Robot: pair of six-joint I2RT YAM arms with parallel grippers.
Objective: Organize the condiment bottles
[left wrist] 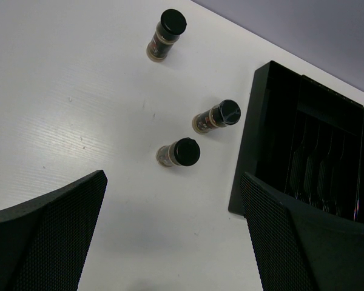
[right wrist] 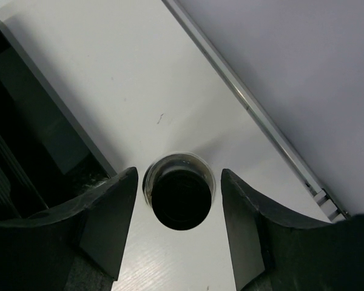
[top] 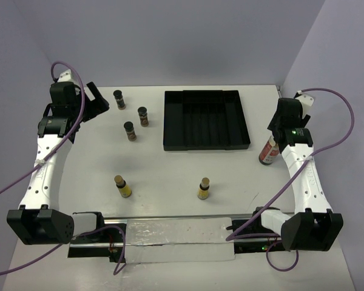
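Condiment bottles (top: 144, 115) stand loose on the surface (top: 170, 176): three dark near the far-left corner, two yellow toward the near edge. Your right end effector (right wrist: 179, 174) straddles the reddish bottle (right wrist: 179, 197) at the right edge, spread open, seemingly to grasp it; your left end effector (left wrist: 173, 180) hangs open too.

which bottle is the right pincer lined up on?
The reddish bottle right of the black tray. It alone stands between the right pincer's open fingers, gaps either side; the three brown bottles and two yellow bottles stand farther left.
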